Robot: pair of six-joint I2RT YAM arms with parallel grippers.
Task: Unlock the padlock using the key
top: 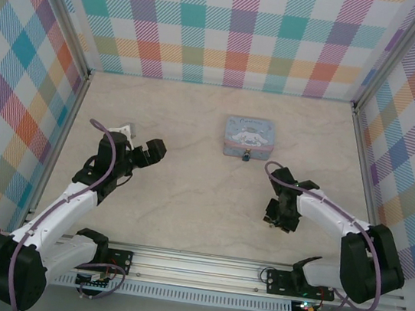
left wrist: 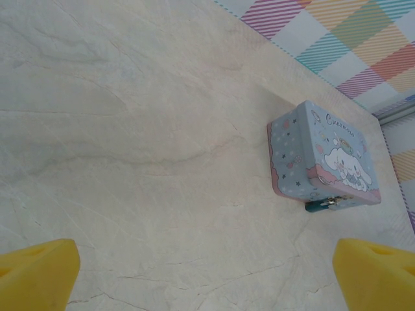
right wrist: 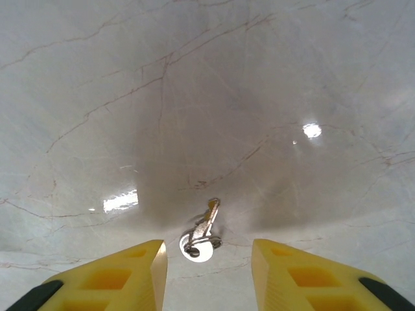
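The only writing I can find is on the lid of the pale blue tin [left wrist: 324, 155], seen from the left wrist: a cursive line near one edge that begins "Cinnamo", its last letters too small to be sure of. Beside it is a white long-eared cartoon figure among stars, with a pink band along the rim. From above, the tin sits towards the far middle of the marbled table [top: 186, 199] and its print is only a blur.

The padlock [left wrist: 322, 205] hangs at the tin's front edge by the clasp. It has a small bluish-green body, partly tucked under the rim, and the shackle is too thin to follow. In the top view it is no more than a dark speck touching the tin's near side.

The key [right wrist: 203, 230] lies flat on the table, well apart from the padlock. It is a thin metal blade with a pale round piece at its head, ring or tag I cannot tell. The right gripper [right wrist: 207, 275] hangs over it with its yellow fingers [right wrist: 123, 278] parted. The key lies in the gap and touches neither.

The left gripper [left wrist: 206, 282] is spread as wide as it goes and holds nothing, well to the left of the tin. Its fingertips [left wrist: 39, 272] are cut off at the bottom corners of the wrist view
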